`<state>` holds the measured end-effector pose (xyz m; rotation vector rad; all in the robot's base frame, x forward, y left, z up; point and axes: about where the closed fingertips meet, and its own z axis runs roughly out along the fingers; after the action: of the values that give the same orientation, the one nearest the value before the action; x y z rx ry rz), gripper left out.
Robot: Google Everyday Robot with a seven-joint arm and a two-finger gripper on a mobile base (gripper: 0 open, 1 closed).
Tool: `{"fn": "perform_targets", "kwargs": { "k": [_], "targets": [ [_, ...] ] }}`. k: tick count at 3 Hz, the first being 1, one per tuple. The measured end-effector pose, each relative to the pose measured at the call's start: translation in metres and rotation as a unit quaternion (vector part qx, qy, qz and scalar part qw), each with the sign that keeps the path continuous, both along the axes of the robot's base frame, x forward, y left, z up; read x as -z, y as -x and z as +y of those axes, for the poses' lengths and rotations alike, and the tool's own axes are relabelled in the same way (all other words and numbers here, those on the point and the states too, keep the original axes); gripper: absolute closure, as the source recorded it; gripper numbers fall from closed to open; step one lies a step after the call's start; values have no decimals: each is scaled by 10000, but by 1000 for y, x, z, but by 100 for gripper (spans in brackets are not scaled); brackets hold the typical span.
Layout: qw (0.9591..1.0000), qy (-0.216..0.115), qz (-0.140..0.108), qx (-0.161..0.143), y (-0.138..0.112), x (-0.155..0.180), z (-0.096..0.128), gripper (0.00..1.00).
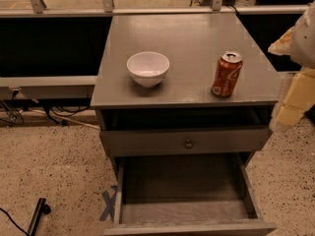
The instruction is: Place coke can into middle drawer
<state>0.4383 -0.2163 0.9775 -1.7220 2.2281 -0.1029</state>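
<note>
Coke can and gripper at the cabinet.
The can is standing upright at the cabinet top's front right; the gripper is hovering off the cabinet's right edge, clear of the can, its jaws open.

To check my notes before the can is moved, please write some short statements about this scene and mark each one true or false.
1. The coke can stands upright on the cabinet top. True.
2. The white bowl lies in the middle drawer. False: it sits on the cabinet top, left of the can.
3. The middle drawer is pulled open. True.
4. The claw holds the can. False: the claw is at the picture's right edge, beside the cabinet, apart from the can.
</note>
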Motion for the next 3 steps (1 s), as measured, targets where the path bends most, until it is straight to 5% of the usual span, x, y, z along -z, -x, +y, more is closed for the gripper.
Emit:
{"fn": "perform_targets", "kwargs": {
  "k": [2, 3],
  "targets": [
    [9997, -111, -146, -129, -11, -3, 1, 0],
    [9972, -518, -478, -252, -36, -2, -12, 0]
  ]
}}
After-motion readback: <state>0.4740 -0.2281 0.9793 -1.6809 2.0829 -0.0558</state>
